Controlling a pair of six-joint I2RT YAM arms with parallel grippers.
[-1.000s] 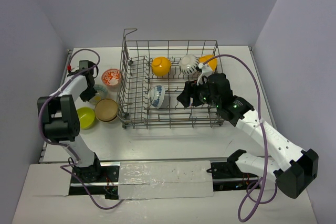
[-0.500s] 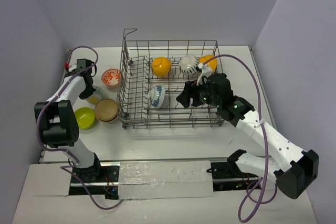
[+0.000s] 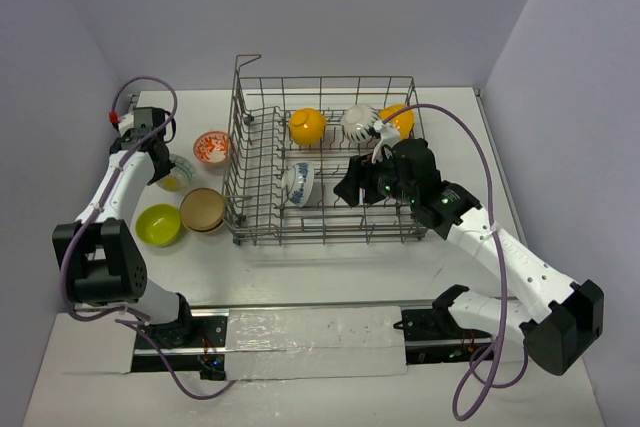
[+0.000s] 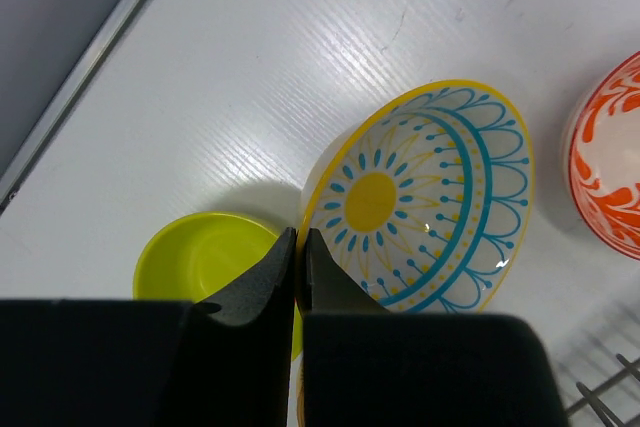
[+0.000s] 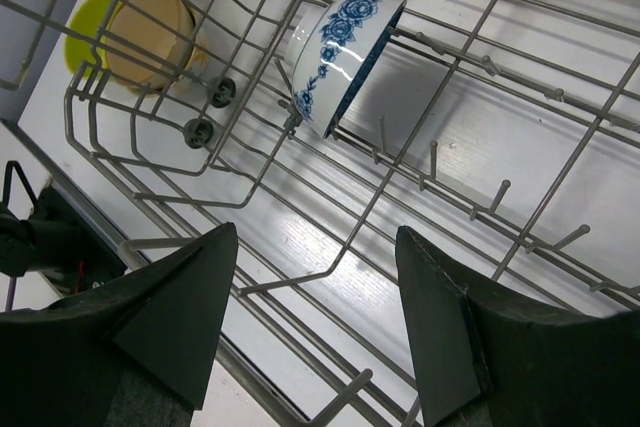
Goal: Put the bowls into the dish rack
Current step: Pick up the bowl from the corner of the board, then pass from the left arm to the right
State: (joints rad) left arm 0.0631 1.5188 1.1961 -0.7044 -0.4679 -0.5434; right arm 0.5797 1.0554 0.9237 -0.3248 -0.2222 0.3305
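My left gripper (image 4: 300,235) is shut on the rim of a yellow bowl with a blue pattern inside (image 4: 430,197) and holds it tilted over the table, left of the dish rack (image 3: 245,217); both show from above (image 3: 160,159), the bowl (image 3: 180,180). The lime green bowl (image 4: 200,262) lies just in front of it. The red-and-white bowl (image 3: 211,147), tan bowl (image 3: 203,209) and lime green bowl (image 3: 162,224) sit on the table. In the rack stand two orange bowls (image 3: 307,126) (image 3: 397,119), the white striped bowl (image 3: 359,122) and the blue-patterned bowl (image 5: 335,57). My right gripper (image 5: 315,237) is open and empty above the rack's front row.
The rack's raised corner handle (image 3: 245,62) stands at its far left. Upright tines (image 5: 435,162) fill the rack floor under my right gripper. The table's left edge rail (image 4: 90,57) runs close beside my left gripper. Walls close in at left, back and right.
My left arm has stretched out and its wrist has shifted left and back, with the patterned bowl now in its grip. My right arm has barely moved.
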